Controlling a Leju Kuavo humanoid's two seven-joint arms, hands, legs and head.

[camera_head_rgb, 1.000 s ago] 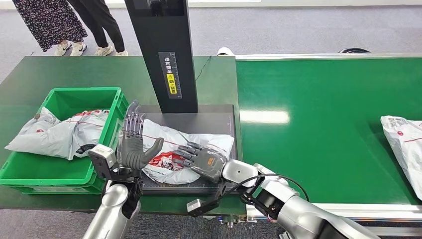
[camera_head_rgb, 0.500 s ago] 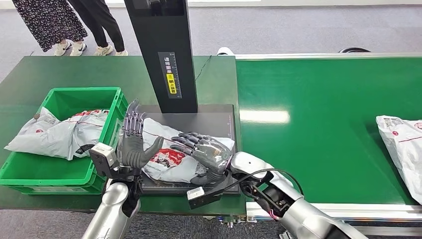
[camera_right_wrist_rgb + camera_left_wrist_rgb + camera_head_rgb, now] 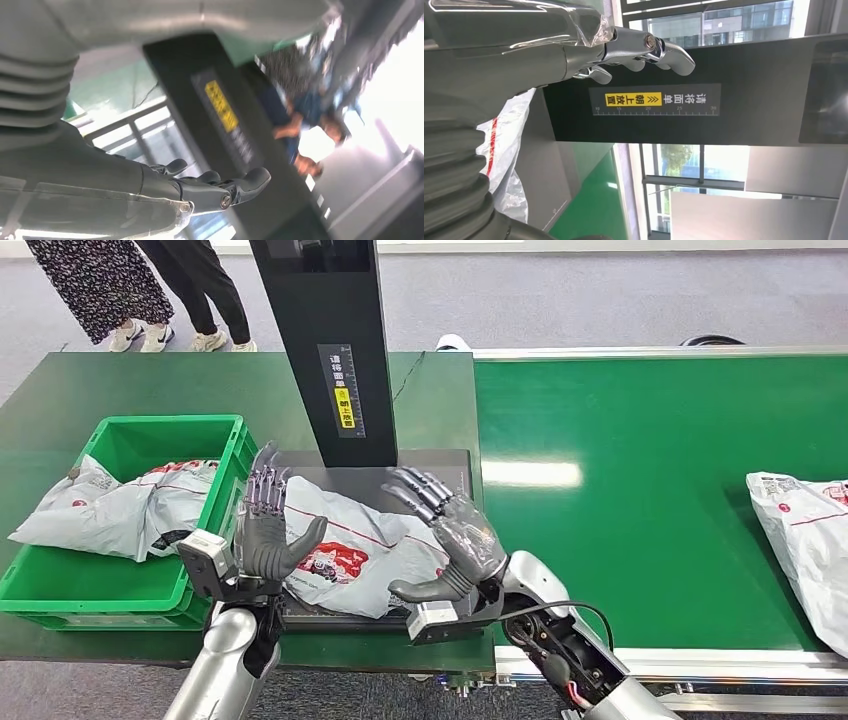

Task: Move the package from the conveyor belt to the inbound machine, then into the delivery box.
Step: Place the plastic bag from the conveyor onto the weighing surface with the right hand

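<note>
On the inbound machine's dark platform, at the foot of its black scanner column: one grey poly-mailer package, red print upward, lying flat and crumpled, presumably set there for scanning.

Left hand: at 9 o'clock of the package, palm turned toward it, fingers apart and upright, thumb touching or just over the bag's edge; holding nothing. Judged to be idling on that side.

Right hand: at 3 o'clock of the package, raised, palm facing inward, fingers spread, empty; whether it touches the bag cannot be told.

Green delivery box: at 9 o'clock of the platform, just beside it, already holding one grey mailer. The placement suits a short sideways transfer.

Conveyor belt: at 3 o'clock, carrying a further mailer at the right-hand end of its visible stretch.

Status, judged: machine stage reached; box stage not yet done.

Two people's legs: at 11 o'clock, well apart.
</note>
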